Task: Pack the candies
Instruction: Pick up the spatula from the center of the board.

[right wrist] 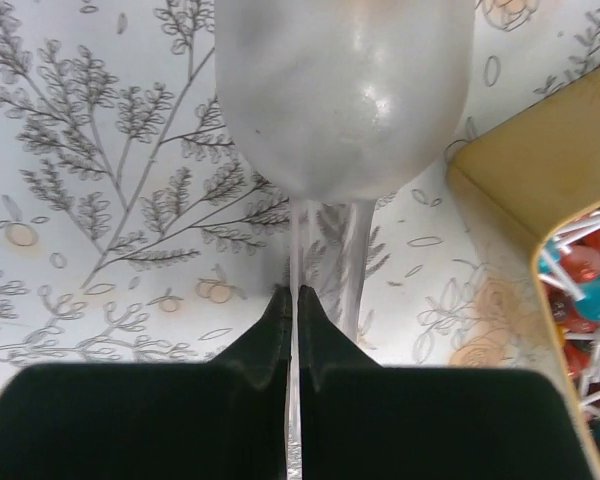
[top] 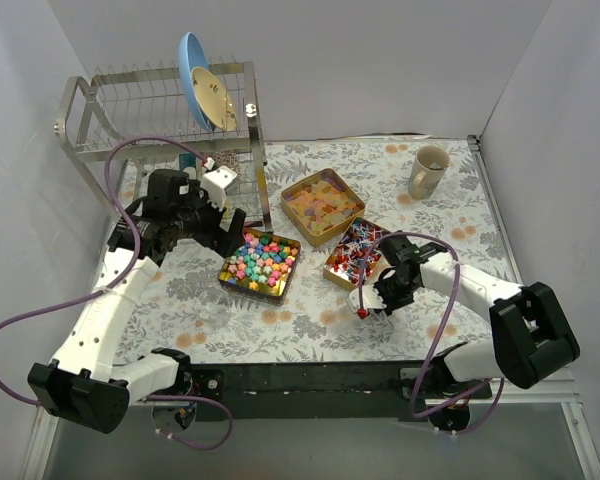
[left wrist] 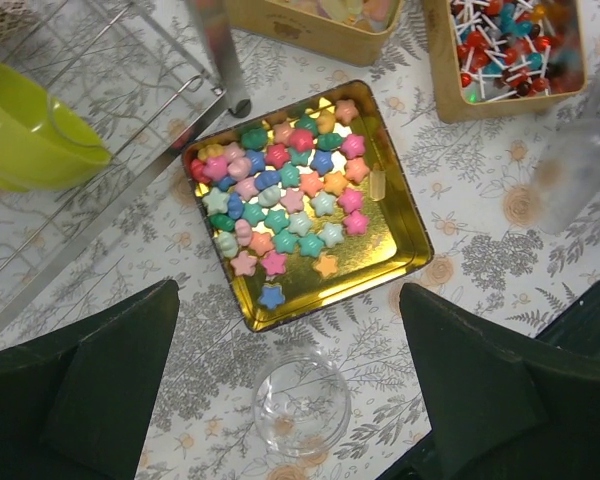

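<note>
Nearest, at lower centre-right of the top view, the right end effector (top: 365, 302) has its fingers pressed together on the handle of a clear plastic scoop (right wrist: 294, 240). A small red cable plug shows on its camera, low over the worktop (top: 310, 320), just beside the lower left corner of the gold tin (top: 340, 245) of lollipops (top: 358, 252). I judge the step in hand to be picking up the clear scoop. The next move calls for a lift clear of the worktop.

Only the right wrist view proves the pinch on the handle, and beyond the fingers it shows the scoop's blurred grey bowl and part of the lollipop tin. Only the top view gives the red.

Farther off, the left end effector (left wrist: 288, 288) hangs spread wide, holding nothing, above the star sweets (left wrist: 285, 195) in their tin (left wrist: 400, 262). Its camera alone shows a small clear round object (left wrist: 300, 405) at bottom centre. Farthest, at upper centre of the top view, orange-yellow sweets (top: 323, 207) fill a third tin (top: 302, 182).
</note>
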Tool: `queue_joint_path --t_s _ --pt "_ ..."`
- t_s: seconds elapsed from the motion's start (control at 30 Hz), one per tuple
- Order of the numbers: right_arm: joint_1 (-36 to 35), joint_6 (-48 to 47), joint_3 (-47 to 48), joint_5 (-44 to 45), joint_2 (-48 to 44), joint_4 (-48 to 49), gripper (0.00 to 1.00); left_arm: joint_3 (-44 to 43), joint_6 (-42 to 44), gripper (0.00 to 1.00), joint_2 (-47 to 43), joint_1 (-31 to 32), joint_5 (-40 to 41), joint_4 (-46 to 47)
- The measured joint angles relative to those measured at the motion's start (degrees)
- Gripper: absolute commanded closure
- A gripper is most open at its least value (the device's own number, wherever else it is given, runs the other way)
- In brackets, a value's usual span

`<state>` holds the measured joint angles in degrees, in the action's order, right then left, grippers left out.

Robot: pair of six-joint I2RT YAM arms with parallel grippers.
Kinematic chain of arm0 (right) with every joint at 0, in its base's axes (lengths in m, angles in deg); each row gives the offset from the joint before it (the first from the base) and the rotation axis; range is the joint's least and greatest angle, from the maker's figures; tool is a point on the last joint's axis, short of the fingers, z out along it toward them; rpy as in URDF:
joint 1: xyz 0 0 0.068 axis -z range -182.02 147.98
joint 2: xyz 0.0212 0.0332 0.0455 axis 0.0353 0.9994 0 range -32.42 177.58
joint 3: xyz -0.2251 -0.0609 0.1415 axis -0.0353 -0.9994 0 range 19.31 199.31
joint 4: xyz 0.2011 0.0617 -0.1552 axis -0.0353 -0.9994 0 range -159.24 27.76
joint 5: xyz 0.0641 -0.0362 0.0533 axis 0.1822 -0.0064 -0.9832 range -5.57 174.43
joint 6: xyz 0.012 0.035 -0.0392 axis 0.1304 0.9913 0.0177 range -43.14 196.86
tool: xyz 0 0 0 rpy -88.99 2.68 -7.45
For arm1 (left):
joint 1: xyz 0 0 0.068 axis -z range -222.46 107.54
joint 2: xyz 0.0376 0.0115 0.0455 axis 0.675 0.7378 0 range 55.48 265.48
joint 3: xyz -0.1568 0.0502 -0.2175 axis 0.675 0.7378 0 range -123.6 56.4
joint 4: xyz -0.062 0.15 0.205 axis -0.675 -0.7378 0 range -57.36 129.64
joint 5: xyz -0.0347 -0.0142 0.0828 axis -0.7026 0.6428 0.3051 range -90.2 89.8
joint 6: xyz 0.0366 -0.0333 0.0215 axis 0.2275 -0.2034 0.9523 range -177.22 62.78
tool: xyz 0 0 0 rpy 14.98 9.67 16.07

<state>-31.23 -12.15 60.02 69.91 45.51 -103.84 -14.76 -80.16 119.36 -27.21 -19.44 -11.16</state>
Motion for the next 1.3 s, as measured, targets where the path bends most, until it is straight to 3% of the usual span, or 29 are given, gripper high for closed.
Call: queue_joint_path --t_s 0.17,0.37,0.47,0.7,0.9,1.07,1.3 --pt "0.0 4.4 4.2 -2.0 -1.4 -9.5 0.99 1.7 0.9 0.08 1.4 5.2 -0.9 2.9" --pt "0.0 15.0 25.1 -12.1 1.3 -22.4 0.99 9.0 6.3 0.09 -2.0 14.5 -0.8 9.3" --pt "0.3 20.2 30.4 -18.4 3.8 -25.2 0.99 12.8 10.0 0.12 -5.8 18.0 -0.6 12.8" --pt "1.5 27.4 31.1 -25.5 6.9 -30.3 0.99 25.4 25.2 0.35 -20.1 22.1 -1.2 26.1" --pt "2.3 29.2 34.0 -27.4 8.3 -31.8 0.99 34.3 39.0 0.43 -26.8 22.1 -7.2 33.7" --pt "2.4 29.6 35.3 -28.1 10.1 -31.9 0.99 38.1 44.5 0.54 -25.1 22.3 -11.8 40.0" --pt "2.4 29.7 35.3 -28.2 11.4 -32.0 0.99 39.4 47.4 0.55 -16.8 22.6 -12.5 52.6"
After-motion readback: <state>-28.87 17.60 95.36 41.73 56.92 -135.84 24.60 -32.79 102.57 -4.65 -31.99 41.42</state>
